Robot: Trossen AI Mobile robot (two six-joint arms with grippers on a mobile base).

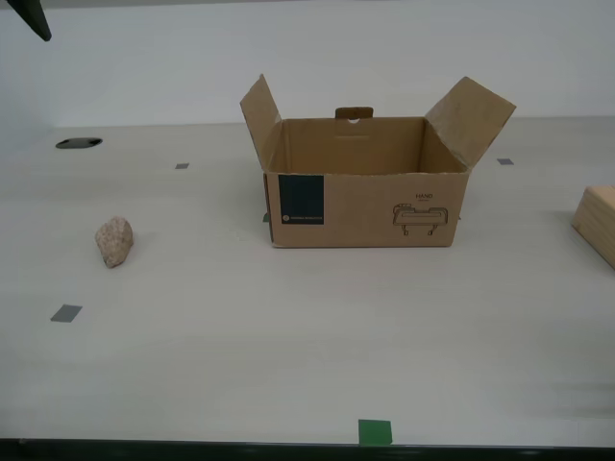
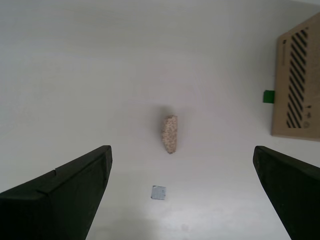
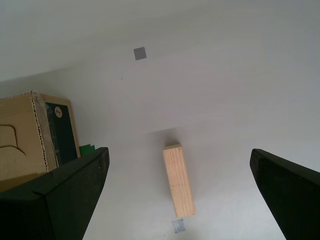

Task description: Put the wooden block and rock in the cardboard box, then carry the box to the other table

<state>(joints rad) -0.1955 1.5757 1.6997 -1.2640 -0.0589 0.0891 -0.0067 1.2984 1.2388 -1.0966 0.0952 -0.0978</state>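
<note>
Cardboard box (image 1: 365, 197) sits mid-desk, flaps up, nothing visible inside. Rock (image 1: 114, 240) lies well off toward the desk's edge at the exterior view's left, wooden block (image 1: 598, 223) at the opposite edge, partly cut off. My first gripper (image 3: 180, 200) hangs above the block, jaws spread wide, holding nothing. My second gripper (image 2: 181, 192) hangs over the rock, equally wide, empty. Grey tape squares (image 1: 65, 313) dot the desk (image 1: 288, 365).
</note>
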